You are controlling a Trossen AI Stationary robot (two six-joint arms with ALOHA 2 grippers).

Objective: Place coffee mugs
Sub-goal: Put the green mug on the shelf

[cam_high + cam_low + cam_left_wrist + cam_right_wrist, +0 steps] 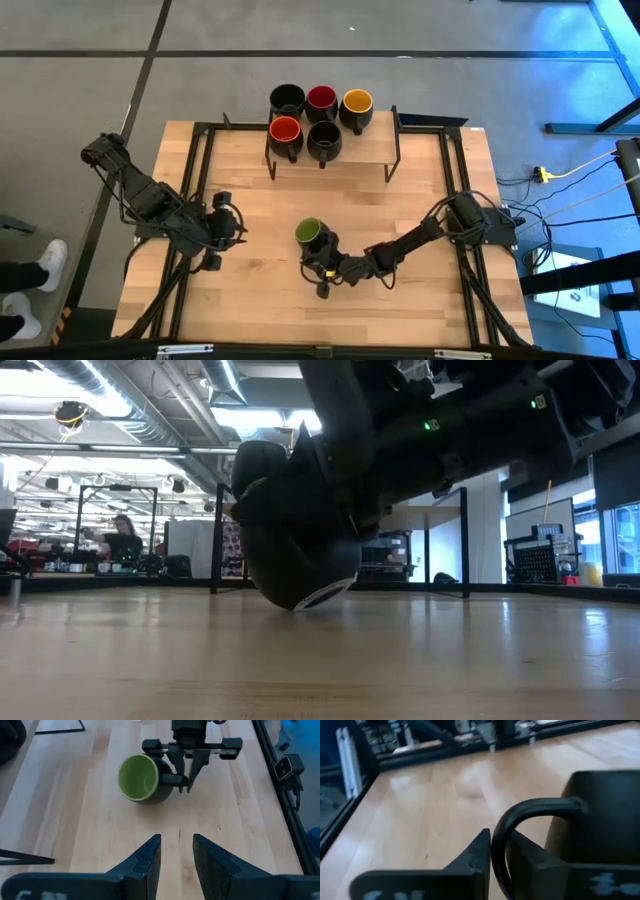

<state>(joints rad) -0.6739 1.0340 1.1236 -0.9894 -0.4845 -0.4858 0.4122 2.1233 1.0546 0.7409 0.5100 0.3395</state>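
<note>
A pale wooden surface (260,290) carries a dark frame and a low rack at its far edge, where five mugs (320,118) stand together. Nearer the middle, the right claw (186,779) pinches the handle of the green-lined mug (141,778), which sits tilted, its mouth turned away from that claw. The left claw (176,856) waits apart, facing the mug, its fingers (150,857) slightly parted and holding nothing.

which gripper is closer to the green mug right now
Right. The right gripper is at the green mug, its fingers around the handle, with the mug tilted on the table. The left gripper sits apart on the mug's other side, holding nothing.
</note>
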